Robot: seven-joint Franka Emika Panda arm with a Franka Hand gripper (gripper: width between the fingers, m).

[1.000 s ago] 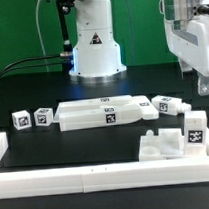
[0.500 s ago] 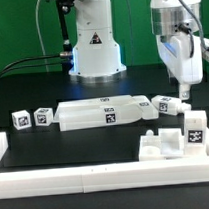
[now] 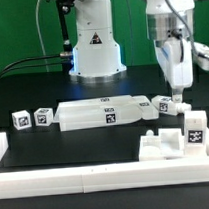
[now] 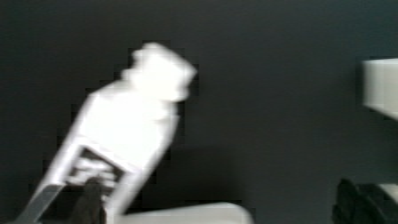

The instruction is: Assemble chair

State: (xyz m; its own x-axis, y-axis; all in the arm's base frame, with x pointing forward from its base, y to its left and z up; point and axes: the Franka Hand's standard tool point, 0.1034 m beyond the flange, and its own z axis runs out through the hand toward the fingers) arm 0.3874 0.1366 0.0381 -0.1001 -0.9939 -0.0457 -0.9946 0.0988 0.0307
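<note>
The chair's white parts lie on the black table. Long flat slabs (image 3: 101,113) with small tags lie in the middle. Two small tagged blocks (image 3: 29,119) lie at the exterior view's left. A short tagged piece (image 3: 169,106), an upright tagged block (image 3: 194,127) and a notched block (image 3: 163,145) are at the right. My gripper (image 3: 176,95) hangs open just above the short piece. In the wrist view my gripper (image 4: 222,208) is open. A blurred long white piece (image 4: 128,115) reaches down to one of the fingers (image 4: 71,205).
A long plain white border rail (image 3: 87,180) runs along the table's front and up the left side. The robot's white base (image 3: 96,43) stands at the back centre with cables to its left. Another white part shows at the wrist view's edge (image 4: 381,85).
My gripper has moved toward the exterior view's left and come down, from the upper right corner to just above the short tagged piece. The parts have not moved.
</note>
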